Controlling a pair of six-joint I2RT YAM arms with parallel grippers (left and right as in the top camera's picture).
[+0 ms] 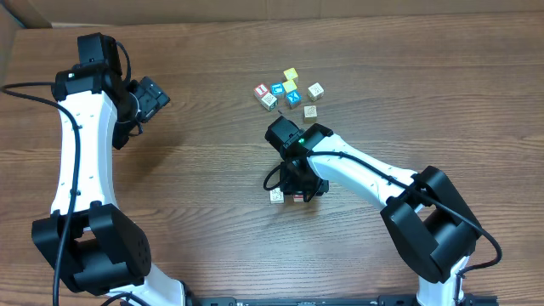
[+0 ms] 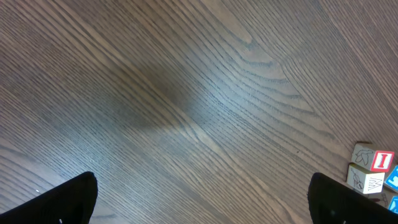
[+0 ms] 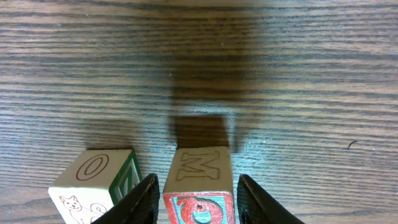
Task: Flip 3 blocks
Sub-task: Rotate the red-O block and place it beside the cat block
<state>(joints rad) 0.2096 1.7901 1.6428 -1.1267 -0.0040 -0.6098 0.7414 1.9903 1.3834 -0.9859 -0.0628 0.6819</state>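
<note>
Right gripper (image 3: 199,200) straddles a cream wooden cube with red picture on top, letter M on its side (image 3: 199,169), mid-table, slightly toward the near edge. Jaws stand just wider than the cube, with a sliver of gap each side; nothing is held. A cream wooden cube with red O and dog sketch (image 3: 93,173) sits just beside it, not touching. Left gripper (image 2: 202,196) has its jaws wide, over the bare brown wooden table (image 2: 186,93).

Judgement: retreat straight up, jaws centred, so neither finger drags the M cube or nudges the O cube.

white arms (image 1: 72,161), black joints (image 1: 429,225), black cables (image 1: 25,87)
</note>
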